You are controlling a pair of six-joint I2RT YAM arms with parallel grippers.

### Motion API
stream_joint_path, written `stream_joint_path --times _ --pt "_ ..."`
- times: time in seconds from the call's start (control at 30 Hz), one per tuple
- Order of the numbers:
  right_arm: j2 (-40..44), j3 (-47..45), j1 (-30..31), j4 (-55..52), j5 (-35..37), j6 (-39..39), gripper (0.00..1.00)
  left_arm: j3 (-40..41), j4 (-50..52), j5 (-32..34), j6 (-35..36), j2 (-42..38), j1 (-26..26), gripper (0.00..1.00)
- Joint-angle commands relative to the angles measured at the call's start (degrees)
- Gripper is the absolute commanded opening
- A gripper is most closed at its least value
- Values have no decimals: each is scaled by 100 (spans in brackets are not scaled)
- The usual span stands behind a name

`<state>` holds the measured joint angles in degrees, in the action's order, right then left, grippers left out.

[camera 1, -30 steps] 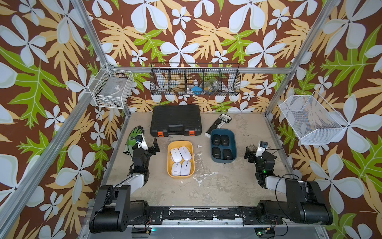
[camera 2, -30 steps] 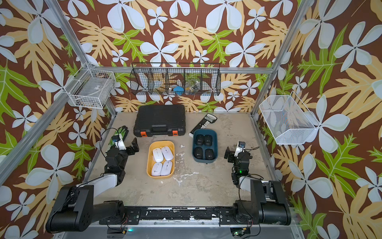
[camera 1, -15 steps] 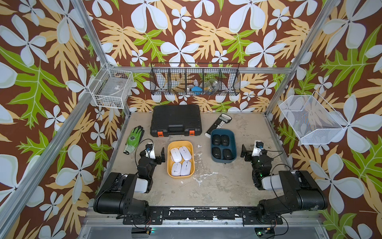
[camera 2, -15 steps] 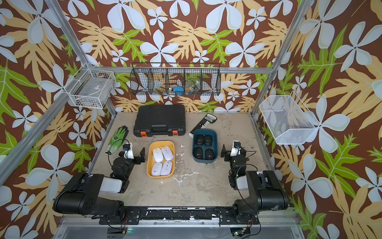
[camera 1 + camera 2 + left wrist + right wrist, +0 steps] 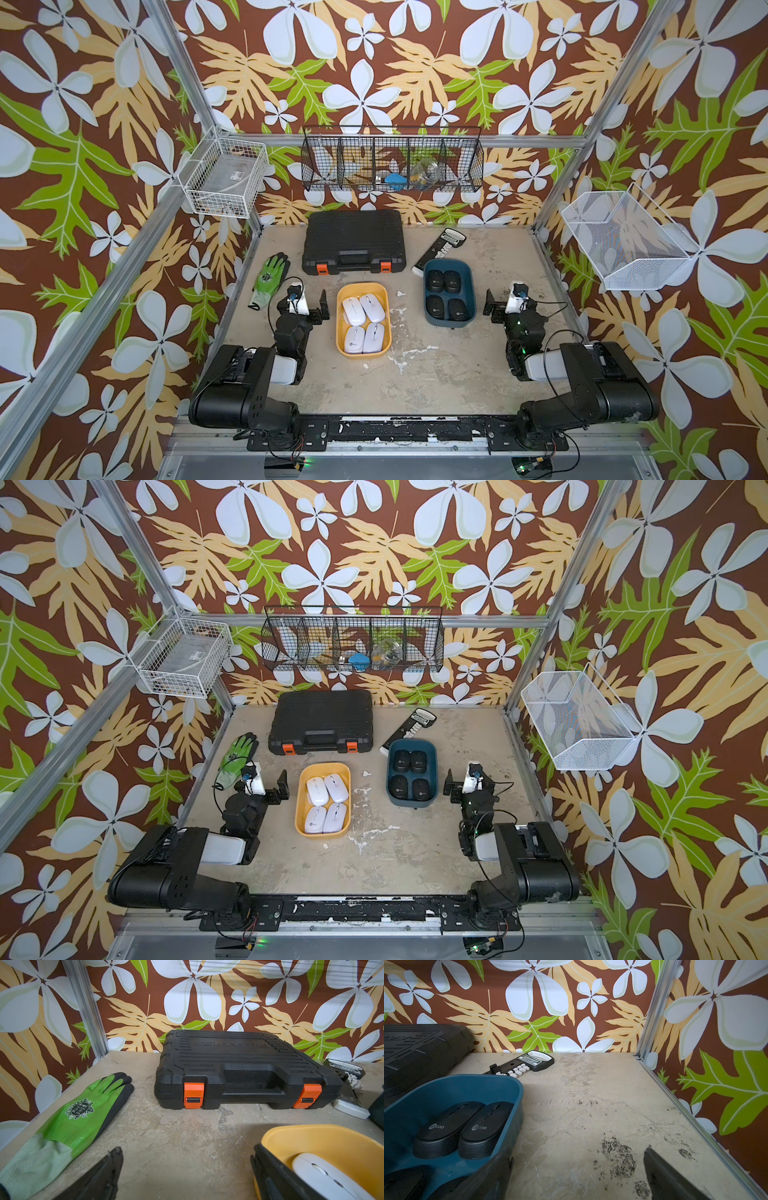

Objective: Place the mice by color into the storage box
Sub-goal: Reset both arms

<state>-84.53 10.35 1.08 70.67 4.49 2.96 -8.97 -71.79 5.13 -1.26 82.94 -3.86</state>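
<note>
Several white mice [image 5: 363, 324] lie in a yellow storage box [image 5: 362, 286] left of centre, seen in both top views [image 5: 327, 802]. Several black mice [image 5: 446, 294] lie in a blue storage box [image 5: 448, 263]. My left gripper [image 5: 307, 305] sits low just left of the yellow box, open and holding nothing. In the left wrist view the gripper [image 5: 186, 1153] shows bare table between its fingers, with the yellow box [image 5: 311, 1136] and a white mouse [image 5: 324, 1176] beside one finger. My right gripper [image 5: 509, 305] is open and empty just right of the blue box [image 5: 456, 1088].
A shut black tool case [image 5: 353, 241] lies at the back. A green glove [image 5: 270, 274] lies by the left wall. A black-and-white remote-like device [image 5: 440, 249] rests behind the blue box. Wire baskets hang on the left [image 5: 224, 183], back [image 5: 392, 164] and right [image 5: 623, 245] walls.
Both grippers have stayed in nearly the same place. The left gripper moved slightly right, staying beside the yellow box. Both grippers stayed open.
</note>
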Motion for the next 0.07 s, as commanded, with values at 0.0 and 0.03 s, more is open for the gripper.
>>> stream_joint_path --times 0.0,0.03 --pt "4 7 9 86 58 -21 100 -26 -106 40 -6 10 8 100" --pt "0 2 11 87 54 -24 100 -21 -107 36 -6 5 9 100"
